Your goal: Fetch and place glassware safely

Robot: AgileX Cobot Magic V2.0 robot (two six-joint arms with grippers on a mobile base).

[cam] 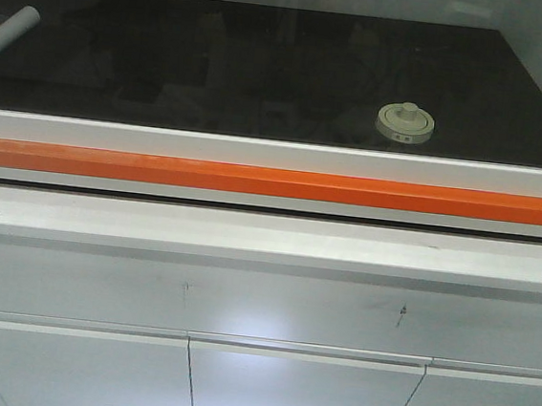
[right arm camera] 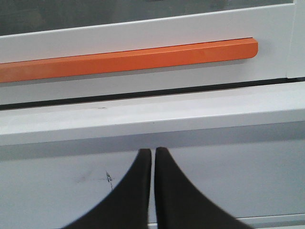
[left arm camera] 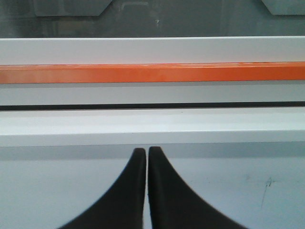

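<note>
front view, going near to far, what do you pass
cabinet doors → white ledge → orange bar → round cream knobbed disc on the black top → tube at far left

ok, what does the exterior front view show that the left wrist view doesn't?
Only exterior front: the round cream knobbed disc lying on the dark surface, a white tube at the far left edge, and cabinet doors below. Only left wrist: the left hand, fingers together with nothing between them. Both: the orange bar and the white ledge under it.
</note>
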